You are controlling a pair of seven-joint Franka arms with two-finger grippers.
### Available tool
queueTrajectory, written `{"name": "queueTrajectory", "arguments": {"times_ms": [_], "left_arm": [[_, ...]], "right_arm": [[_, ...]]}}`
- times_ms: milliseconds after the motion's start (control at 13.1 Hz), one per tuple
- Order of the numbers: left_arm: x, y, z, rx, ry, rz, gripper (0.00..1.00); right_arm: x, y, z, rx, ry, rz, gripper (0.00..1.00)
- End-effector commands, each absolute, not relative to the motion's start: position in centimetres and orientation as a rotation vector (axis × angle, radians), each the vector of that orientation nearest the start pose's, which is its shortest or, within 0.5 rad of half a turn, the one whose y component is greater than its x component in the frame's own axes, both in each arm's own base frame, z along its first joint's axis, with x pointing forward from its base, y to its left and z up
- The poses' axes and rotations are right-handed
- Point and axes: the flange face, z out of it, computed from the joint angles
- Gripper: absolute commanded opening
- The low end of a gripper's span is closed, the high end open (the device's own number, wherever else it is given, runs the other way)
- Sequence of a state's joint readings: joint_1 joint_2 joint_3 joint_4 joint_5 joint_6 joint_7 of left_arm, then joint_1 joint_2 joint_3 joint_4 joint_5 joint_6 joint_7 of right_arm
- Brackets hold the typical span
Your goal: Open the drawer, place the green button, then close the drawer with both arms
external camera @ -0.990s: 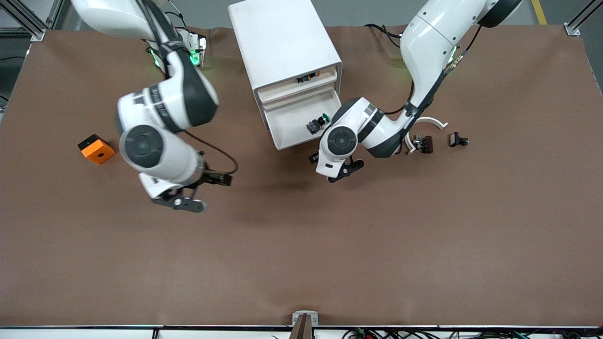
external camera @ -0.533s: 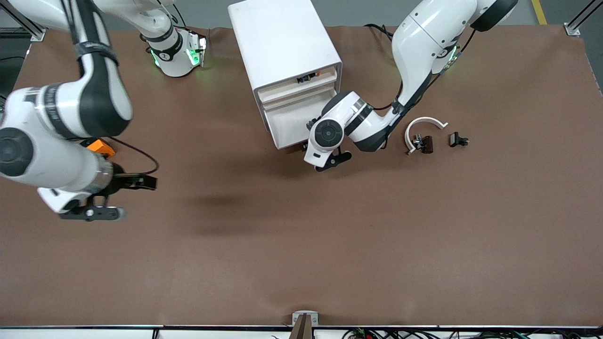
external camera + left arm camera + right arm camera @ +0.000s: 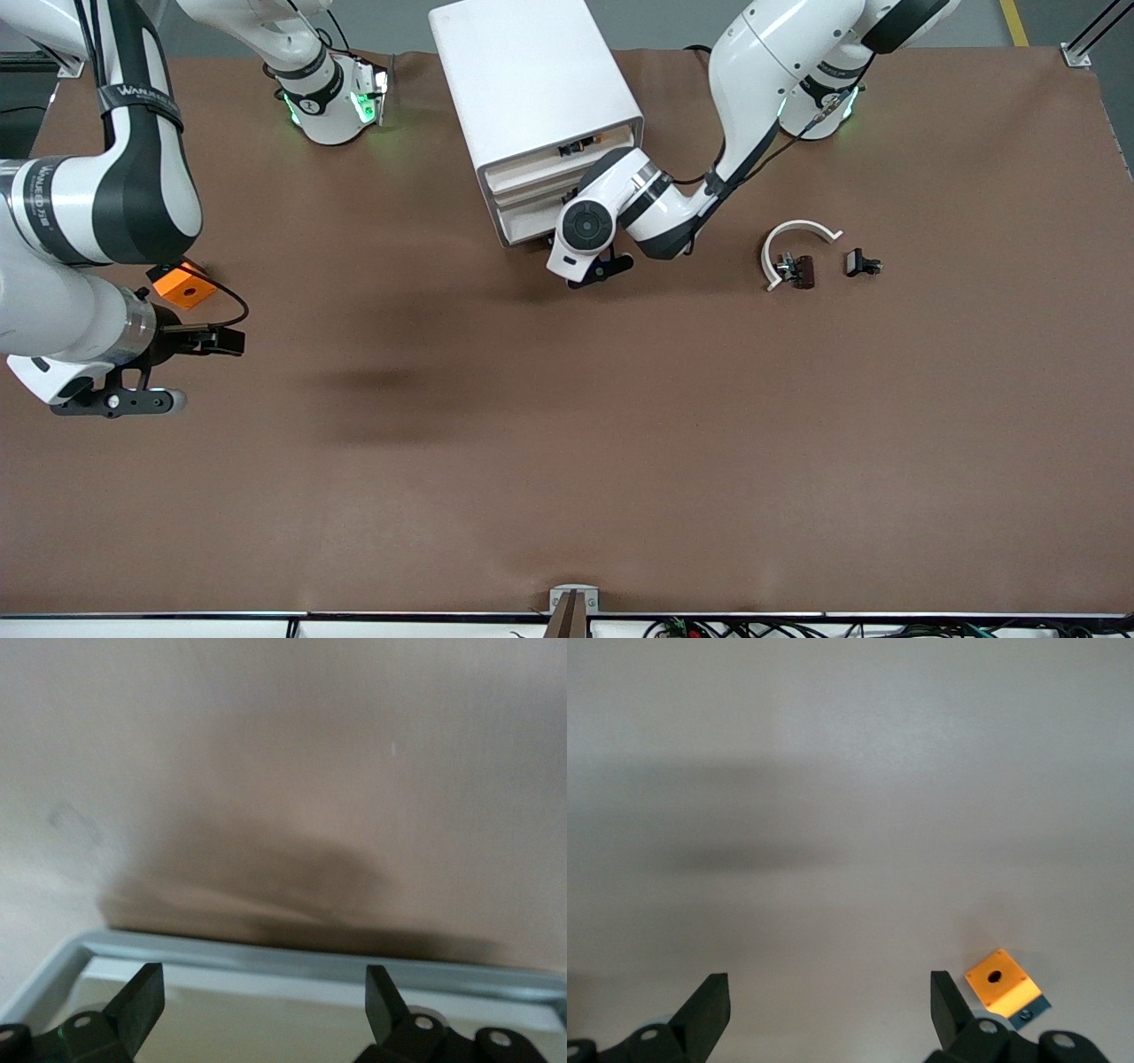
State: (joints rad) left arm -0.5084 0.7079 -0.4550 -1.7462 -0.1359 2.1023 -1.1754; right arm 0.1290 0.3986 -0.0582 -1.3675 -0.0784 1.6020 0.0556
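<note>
White and cream, the drawer [image 3: 530, 211] sits second from the top of the boxy cabinet [image 3: 532, 89], which stands at the worktop's [image 3: 567, 443] edge along the robots' bases, about midway between the two arms. It looks pushed partly in, though the left arm's wrist covers part of its front. The button is partly visible beside the left arm's wrist; it lies inside the drawer.

The left claw [image 3: 595, 268] hangs just in front of the drawer, fingers spread and holding nothing; its wrist view shows a pale rim [image 3: 292, 958] right below the fingers [image 3: 142, 997]. The right claw [image 3: 151, 377] is also spread and empty, over bare worktop near the edge at the right arm's end, beside an orange block [image 3: 182, 283], and seems to be waiting.

The risk from here: if the drawer is not fully home, pulling away would leave it ajar. A crooked push could jam the tray or shift the cabinet. The open fingers could also snag the drawer lip and tug it out again.
</note>
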Motion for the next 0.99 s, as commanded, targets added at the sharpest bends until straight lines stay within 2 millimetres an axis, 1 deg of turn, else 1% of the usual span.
{"name": "queueTrajectory", "arguments": {"times_ms": [0,152,229,305,381,457,610,686,838,914], "left_arm": [[34.8,-52.8,18.8,-2.944,-0.503,0.786,1.00],[33.7,-53.5,18.8,-2.929,-0.512,0.783,1.00],[33.0,-53.9,18.7,-2.919,-0.520,0.780,1.00],[32.7,-54.0,18.7,-2.915,-0.521,0.780,1.00],[33.0,-53.9,18.7,-2.918,-0.525,0.776,1.00],[33.5,-53.8,19.0,-2.923,-0.536,0.771,1.00],[34.9,-53.3,19.5,-2.939,-0.546,0.740,1.00],[36.9,-52.3,19.8,-2.947,-0.583,0.707,1.00],[39.3,-51.0,20.6,-2.956,-0.630,0.667,1.00],[41.1,-49.7,21.3,-2.960,-0.667,0.628,1.00]], "right_arm": [[65.3,4.5,49.5,-3.271,-0.001,0.280,1.00],[64.6,5.1,49.8,-3.273,0.124,0.315,1.00],[64.2,4.8,50.8,-3.260,0.155,0.284,1.00],[63.8,4.7,51.8,-3.257,0.163,0.267,1.00],[63.3,4.4,52.9,-3.253,0.167,0.248,1.00],[62.7,3.6,53.6,-3.246,0.172,0.240,1.00],[61.4,3.2,54.8,-3.226,0.153,0.230,1.00],[60.5,2.4,55.4,-3.217,0.107,0.227,1.00],[59.1,1.4,56.7,-3.172,0.062,0.178,1.00],[58.4,1.1,57.2,-3.170,0.033,0.169,1.00]]}}
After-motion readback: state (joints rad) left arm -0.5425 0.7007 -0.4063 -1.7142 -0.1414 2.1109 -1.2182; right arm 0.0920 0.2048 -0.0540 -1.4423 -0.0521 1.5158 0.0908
